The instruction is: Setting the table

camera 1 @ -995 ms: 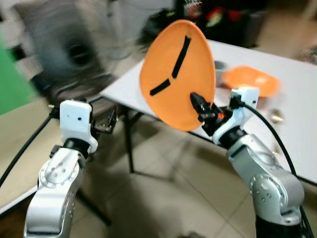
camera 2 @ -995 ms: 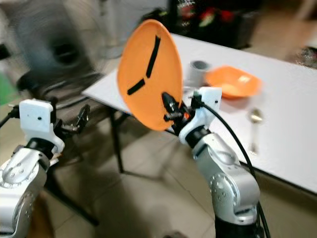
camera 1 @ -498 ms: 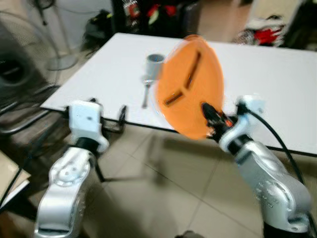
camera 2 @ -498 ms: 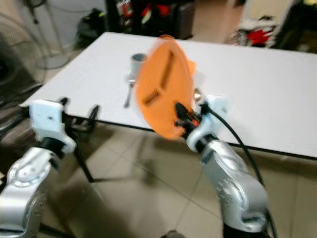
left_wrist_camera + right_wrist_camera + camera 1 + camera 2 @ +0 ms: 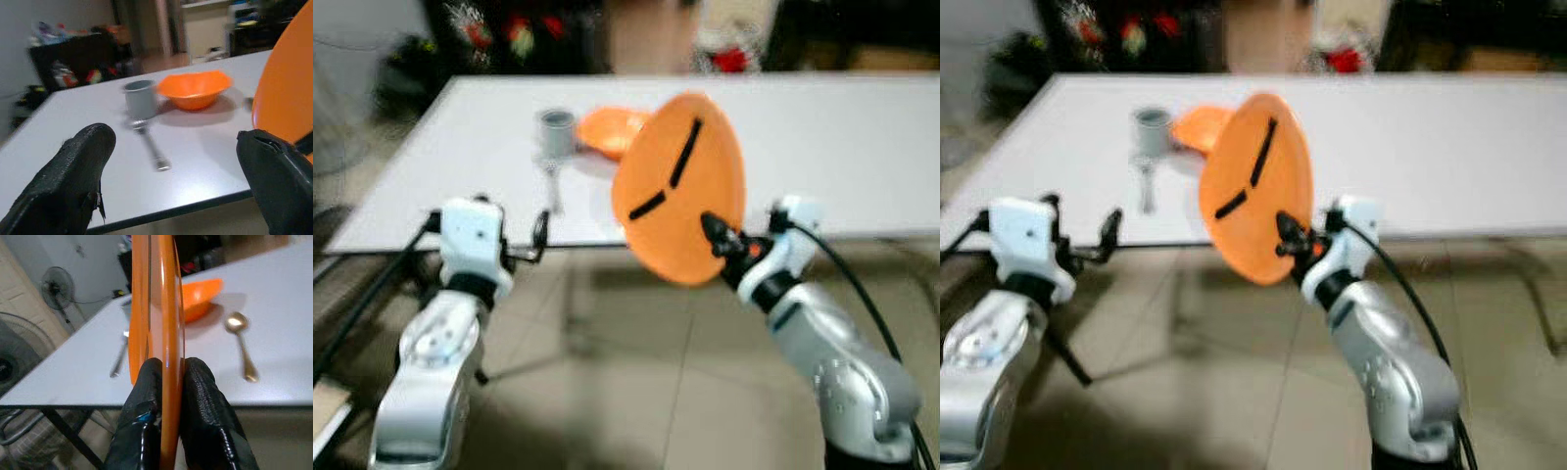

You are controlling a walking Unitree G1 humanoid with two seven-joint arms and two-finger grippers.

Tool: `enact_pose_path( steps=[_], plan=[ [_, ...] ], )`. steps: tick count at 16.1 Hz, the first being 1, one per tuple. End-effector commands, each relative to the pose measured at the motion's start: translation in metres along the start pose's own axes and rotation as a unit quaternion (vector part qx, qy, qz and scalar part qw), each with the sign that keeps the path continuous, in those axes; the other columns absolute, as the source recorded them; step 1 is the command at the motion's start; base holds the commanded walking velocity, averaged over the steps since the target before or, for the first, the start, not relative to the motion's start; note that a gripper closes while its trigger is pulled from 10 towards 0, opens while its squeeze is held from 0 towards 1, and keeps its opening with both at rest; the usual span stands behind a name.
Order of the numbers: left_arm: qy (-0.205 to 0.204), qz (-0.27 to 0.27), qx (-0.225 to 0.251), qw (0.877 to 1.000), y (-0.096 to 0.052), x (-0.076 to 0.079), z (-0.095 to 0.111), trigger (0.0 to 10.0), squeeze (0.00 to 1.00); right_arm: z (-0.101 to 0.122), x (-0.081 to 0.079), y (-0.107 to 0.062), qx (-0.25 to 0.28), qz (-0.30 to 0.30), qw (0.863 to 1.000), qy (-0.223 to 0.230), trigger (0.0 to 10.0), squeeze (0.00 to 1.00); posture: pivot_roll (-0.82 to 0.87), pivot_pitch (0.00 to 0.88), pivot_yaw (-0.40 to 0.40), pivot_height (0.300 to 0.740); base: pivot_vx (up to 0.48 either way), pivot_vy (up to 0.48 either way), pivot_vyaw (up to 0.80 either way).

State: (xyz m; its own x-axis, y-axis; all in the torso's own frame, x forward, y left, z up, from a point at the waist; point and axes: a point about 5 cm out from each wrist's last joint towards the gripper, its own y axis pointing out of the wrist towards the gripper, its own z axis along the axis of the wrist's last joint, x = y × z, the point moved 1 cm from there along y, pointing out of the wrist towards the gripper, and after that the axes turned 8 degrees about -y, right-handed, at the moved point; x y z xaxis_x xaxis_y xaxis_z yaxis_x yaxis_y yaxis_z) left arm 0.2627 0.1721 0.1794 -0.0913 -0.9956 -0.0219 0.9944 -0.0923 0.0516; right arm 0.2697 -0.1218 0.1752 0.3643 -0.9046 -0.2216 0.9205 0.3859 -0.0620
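The right claw [image 5: 166, 377] is pinched tight on the plate's [image 5: 680, 186] rim, holding it on edge just off the bench's [image 5: 862, 137] near edge, over tiled floor [image 5: 636, 392]. The plate is orange, smooth and round, with two black strips on its face. Bowl [image 5: 194, 89], grey cup [image 5: 140, 98] and fork [image 5: 149, 144] sit around 11 o'clock; a spoon [image 5: 240, 347] lies nearby. The left claw [image 5: 176, 166] is spread wide, empty, at 9 o'clock.
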Motion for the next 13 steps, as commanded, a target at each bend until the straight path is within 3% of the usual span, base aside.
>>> enact_pose_path(
  steps=[1, 5, 6, 7, 8, 9, 13],
  plan=[
    [-0.017, 0.001, -0.009, 1.0, -0.001, 0.002, -0.002, 10.0, 0.0, 0.01, -0.001, -0.001, 0.019, 0.006, 1.0, -0.004, 10.0, 0.0, -0.05, 0.0, 0.022, 0.74, 0.0, 0.0, 0.0],
    [-0.008, -0.009, -0.012, 1.0, -0.005, 0.001, -0.003, 10.0, 0.0, 0.008, 0.002, 0.006, 0.007, 0.001, 1.0, 0.01, 10.0, 0.0, -0.05, 0.0, 0.018, 0.74, 0.0, 0.0, 0.0],
    [-0.009, -0.01, -0.013, 1.0, -0.008, 0.0, -0.003, 10.0, 0.0, 0.003, 0.004, 0.01, -0.029, 0.005, 0.999, 0.017, 10.0, 0.0, -0.04, 0.0, 0.013, 0.74, 0.0, 0.0, 0.0],
    [-0.011, -0.01, -0.014, 1.0, -0.008, 0.0, -0.003, 10.0, 0.0, 0.003, 0.004, 0.01, -0.032, 0.01, 0.999, 0.02, 10.0, 0.0, -0.04, 0.0, 0.01, 0.74, 0.0, 0.0, 0.0],
    [-0.016, -0.009, -0.018, 1.0, -0.011, -0.001, -0.005, 10.0, 0.0, 0.009, 0.004, 0.014, -0.005, 0.025, 0.999, -0.024, 10.0, 0.0, -0.03, 0.0, 0.005, 0.74, 0.266, 0.0, 0.0],
    [-0.019, -0.006, -0.019, 1.0, -0.013, -0.001, -0.006, 10.0, 0.0, 0.008, 0.003, 0.014, -0.007, 0.031, 0.999, -0.036, 10.0, 0.0, -0.03, 0.0, 0.0, 0.74, 0.266, 0.0, 0.0],
    [-0.024, -0.004, -0.023, 0.999, -0.017, -0.001, -0.007, 10.0, 0.0, 0.005, -0.003, 0.014, -0.01, 0.048, 0.999, -0.017, 10.0, 0.0, -0.02, 0.0, -0.008, 0.74, 0.29, 0.0, 0.0]
  ],
)
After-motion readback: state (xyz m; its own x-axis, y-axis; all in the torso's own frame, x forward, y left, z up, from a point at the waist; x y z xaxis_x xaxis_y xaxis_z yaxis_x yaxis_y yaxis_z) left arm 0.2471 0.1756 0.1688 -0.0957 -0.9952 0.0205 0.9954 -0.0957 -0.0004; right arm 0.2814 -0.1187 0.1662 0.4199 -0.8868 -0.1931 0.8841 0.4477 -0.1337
